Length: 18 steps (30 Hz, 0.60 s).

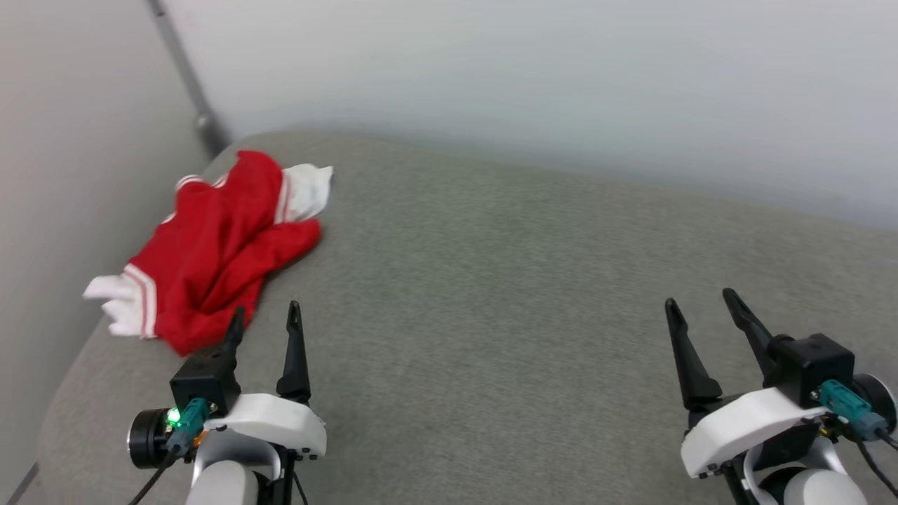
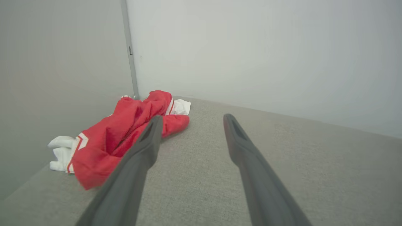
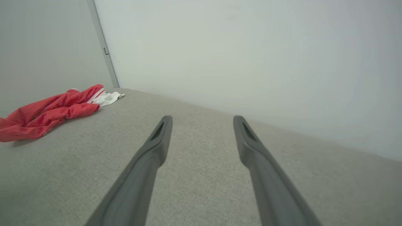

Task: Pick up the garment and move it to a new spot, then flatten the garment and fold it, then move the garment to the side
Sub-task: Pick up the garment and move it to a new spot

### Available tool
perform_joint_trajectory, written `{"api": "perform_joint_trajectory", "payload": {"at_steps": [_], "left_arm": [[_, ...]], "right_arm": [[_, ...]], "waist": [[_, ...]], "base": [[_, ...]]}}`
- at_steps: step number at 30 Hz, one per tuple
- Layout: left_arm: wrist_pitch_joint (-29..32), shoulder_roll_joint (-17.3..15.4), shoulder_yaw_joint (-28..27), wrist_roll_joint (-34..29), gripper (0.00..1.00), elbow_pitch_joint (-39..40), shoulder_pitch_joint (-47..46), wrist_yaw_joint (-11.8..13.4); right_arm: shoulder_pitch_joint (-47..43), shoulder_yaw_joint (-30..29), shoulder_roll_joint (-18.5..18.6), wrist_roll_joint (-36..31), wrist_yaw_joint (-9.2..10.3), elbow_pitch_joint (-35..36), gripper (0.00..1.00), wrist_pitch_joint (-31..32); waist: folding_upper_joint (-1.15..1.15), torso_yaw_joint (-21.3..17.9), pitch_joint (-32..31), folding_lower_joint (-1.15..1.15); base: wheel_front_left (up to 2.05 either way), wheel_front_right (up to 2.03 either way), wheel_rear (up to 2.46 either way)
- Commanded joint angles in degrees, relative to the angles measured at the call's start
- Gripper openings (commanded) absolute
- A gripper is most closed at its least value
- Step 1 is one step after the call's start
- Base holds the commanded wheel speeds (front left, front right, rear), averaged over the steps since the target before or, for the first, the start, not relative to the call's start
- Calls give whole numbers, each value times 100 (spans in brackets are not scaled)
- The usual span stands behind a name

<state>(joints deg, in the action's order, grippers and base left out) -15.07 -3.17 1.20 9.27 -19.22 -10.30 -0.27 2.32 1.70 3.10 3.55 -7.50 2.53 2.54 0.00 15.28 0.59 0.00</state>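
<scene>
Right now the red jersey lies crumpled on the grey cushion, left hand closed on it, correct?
No: the left hand is open and empty, as the left wrist view shows; the red jersey lies crumpled on the grey cushion.

The garment (image 1: 217, 252) is lying crumpled in a loose heap in the upper left of the head view, its bright red body bunching in folds. One white sleeve is sticking out at its top right and another at its lower left, each showing red-white striped trim.
</scene>
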Motion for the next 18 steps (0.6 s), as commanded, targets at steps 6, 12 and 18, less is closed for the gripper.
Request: {"api": "perform_joint_trajectory", "payload": {"at_steps": [6, 12, 18], "left_arm": [[-15, -1, -183, 22, 100, 81, 96, 28], [-15, 12, -253, 7, 100, 125, 171, 43], [-15, 22, -270, -11, 100, 178, 153, 78]], "right_arm": [[145, 254, 42, 31, 2, -46, 100, -47], [230, 369, 58, 27, 2, -102, 100, -82], [245, 373, 89, -1, 2, -122, 100, -94]], "waist": [[0, 901, 126, 0], [0, 1261, 167, 0], [0, 1451, 194, 0]], "base": [[0, 0, 0], [0, 0, 0], [0, 0, 0]]}}
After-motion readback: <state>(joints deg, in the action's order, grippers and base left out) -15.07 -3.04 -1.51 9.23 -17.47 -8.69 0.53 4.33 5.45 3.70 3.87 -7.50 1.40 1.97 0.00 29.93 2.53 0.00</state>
